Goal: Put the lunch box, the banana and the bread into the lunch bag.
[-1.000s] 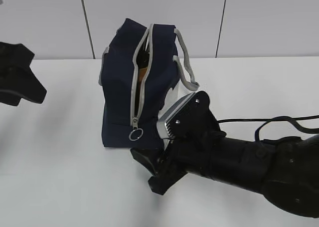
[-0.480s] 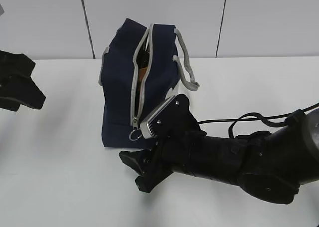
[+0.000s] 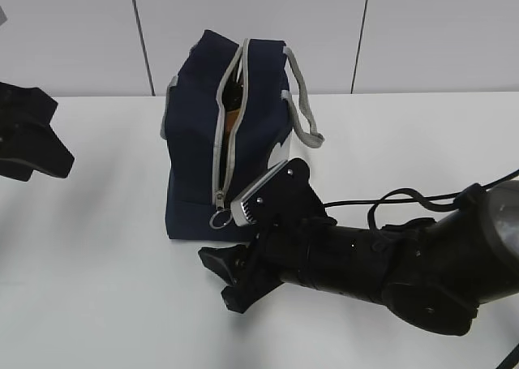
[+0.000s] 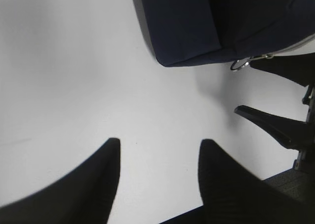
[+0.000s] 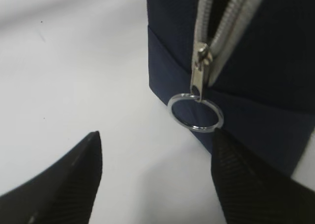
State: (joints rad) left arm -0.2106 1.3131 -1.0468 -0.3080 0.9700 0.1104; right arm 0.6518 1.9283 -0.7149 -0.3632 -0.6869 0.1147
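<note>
The navy lunch bag (image 3: pixel 195 150) stands upright on the white table, its grey zipper part-way open down the front. A brown patch shows in the gap (image 3: pixel 231 116); I cannot tell what it is. The lunch box, the banana and the bread are hidden or out of view. The zipper's ring pull (image 5: pixel 195 113) hangs low on the bag, just beyond my right gripper's (image 5: pixel 155 150) right fingertip (image 5: pixel 246 175). That gripper is open and holds nothing, and stands low in front of the bag (image 3: pixel 227 280). My left gripper (image 4: pixel 158 145) is open over bare table, far left (image 3: pixel 32 138).
Grey handles (image 3: pixel 302 109) hang over the bag's right side. The white table (image 3: pixel 97 247) ends at a panelled wall (image 3: pixel 422 28) behind. A black cable (image 3: pixel 405 197) trails from the right arm. In the left wrist view the bag's corner (image 4: pixel 197 27) and the right gripper's fingers (image 4: pixel 275 128) show.
The right arm has swung left and closer to the bag's front, bringing its open fingers near the ring pull. The left gripper has hardly moved.
</note>
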